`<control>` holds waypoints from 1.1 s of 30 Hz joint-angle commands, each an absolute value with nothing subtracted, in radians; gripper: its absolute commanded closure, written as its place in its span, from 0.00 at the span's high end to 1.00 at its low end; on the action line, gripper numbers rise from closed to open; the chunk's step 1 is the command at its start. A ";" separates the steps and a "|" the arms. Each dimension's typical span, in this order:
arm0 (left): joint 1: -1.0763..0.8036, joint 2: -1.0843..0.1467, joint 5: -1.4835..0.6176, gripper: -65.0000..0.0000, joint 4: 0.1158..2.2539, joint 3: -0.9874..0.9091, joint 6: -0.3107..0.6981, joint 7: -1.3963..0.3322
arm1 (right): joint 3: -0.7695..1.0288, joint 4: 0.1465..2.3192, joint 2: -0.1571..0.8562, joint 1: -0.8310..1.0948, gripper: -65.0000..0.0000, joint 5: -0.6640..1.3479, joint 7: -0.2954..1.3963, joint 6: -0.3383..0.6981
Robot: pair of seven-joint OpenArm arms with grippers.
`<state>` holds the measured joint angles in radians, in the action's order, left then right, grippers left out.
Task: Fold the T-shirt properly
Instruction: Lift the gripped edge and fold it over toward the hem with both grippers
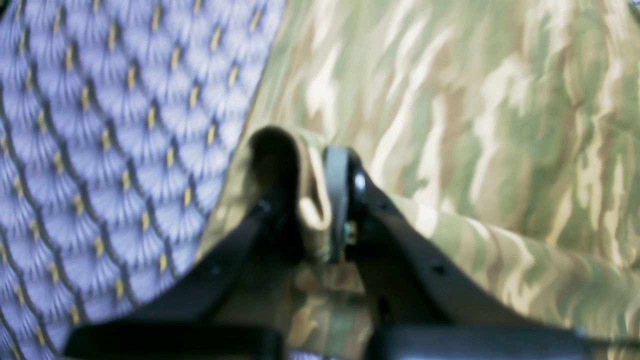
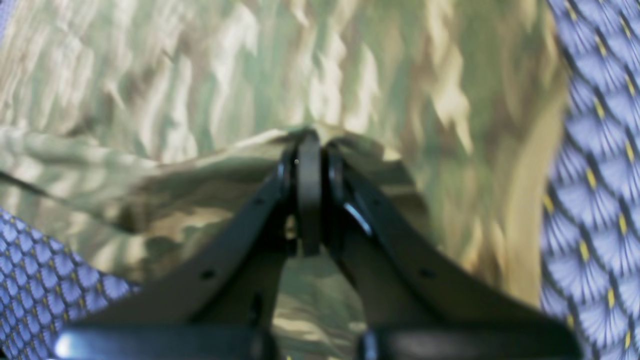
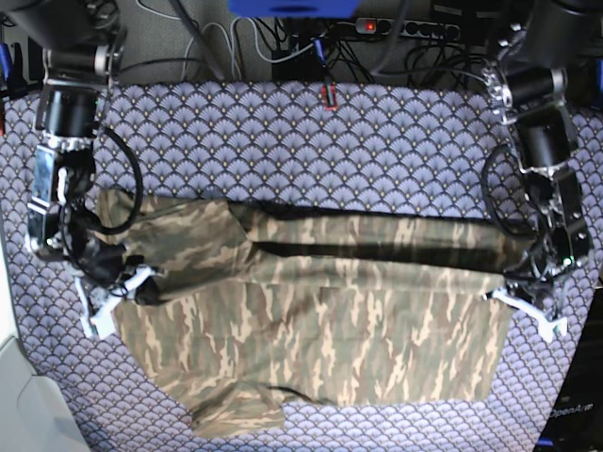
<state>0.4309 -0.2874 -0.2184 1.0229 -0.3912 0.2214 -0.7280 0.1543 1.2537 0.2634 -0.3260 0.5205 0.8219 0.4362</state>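
Both claws clenched on T-shirt [image 3: 311, 330] fabric: left gripper [image 1: 320, 200] near the table's right edge, right gripper [image 2: 309, 150] near the left edge. Shirt spans mid-table on the tablecloth [image 3: 283, 141]. Risk: thin, limp camo cloth slipping out or sagging unevenly, skewing the fold. Tablecloth is flat, scale-patterned.

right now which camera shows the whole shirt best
The base view: it shows the whole shirt, half folded on the purple cloth. Each wrist view shows blurred fabric pinched in the left gripper or right gripper.
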 commanded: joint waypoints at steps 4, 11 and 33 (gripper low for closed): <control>0.475 -0.315 -0.223 0.03 1.043 -0.352 0.222 -0.656 | 0.119 1.191 0.280 -0.398 0.00 0.532 0.774 0.433; 0.478 -0.311 -0.166 0.03 0.937 -0.323 0.222 -0.542 | 0.073 1.082 0.305 -0.464 0.00 0.532 0.728 0.433; 0.479 -0.314 -0.120 0.03 0.878 -0.323 0.222 -0.453 | -0.036 1.003 0.323 -0.549 0.00 0.532 0.710 0.432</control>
